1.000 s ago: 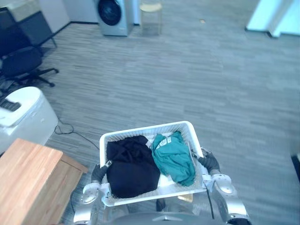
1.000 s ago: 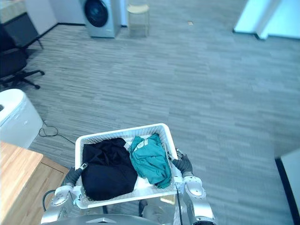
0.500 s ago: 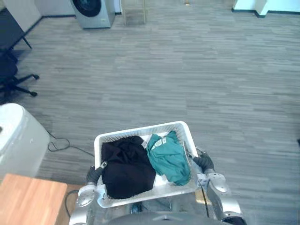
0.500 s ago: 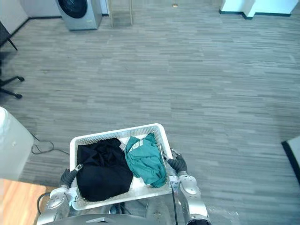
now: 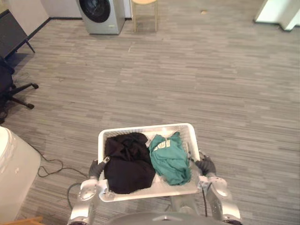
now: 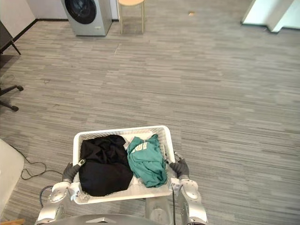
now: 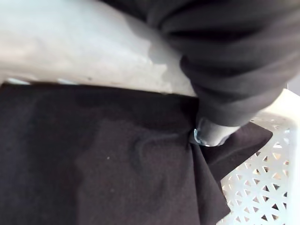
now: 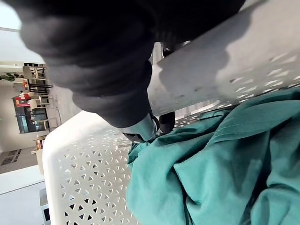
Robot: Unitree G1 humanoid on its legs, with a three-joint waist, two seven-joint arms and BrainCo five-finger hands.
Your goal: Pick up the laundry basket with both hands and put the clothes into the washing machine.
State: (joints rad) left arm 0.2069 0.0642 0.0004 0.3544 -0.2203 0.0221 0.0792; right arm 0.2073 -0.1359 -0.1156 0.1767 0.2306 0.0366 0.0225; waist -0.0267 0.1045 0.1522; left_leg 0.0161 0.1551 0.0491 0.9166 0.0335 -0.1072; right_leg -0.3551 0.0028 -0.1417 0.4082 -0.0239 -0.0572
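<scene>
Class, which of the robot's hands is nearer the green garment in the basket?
Right. The right hand grips the basket rim beside the green garment; the left hand grips the opposite rim, with the black garment between.

Left hand, right hand (both curled)

head views evenly bright, soft diffuse light, no glare on the grey floor. shadows faint, a soft one by the office chair. black garment in the laundry basket reads as a near-featureless dark mass. left wrist view dim, basket rim shaded grey. right wrist view brighter: teal garment well lit, right hand cover in dark silhouette.
</scene>
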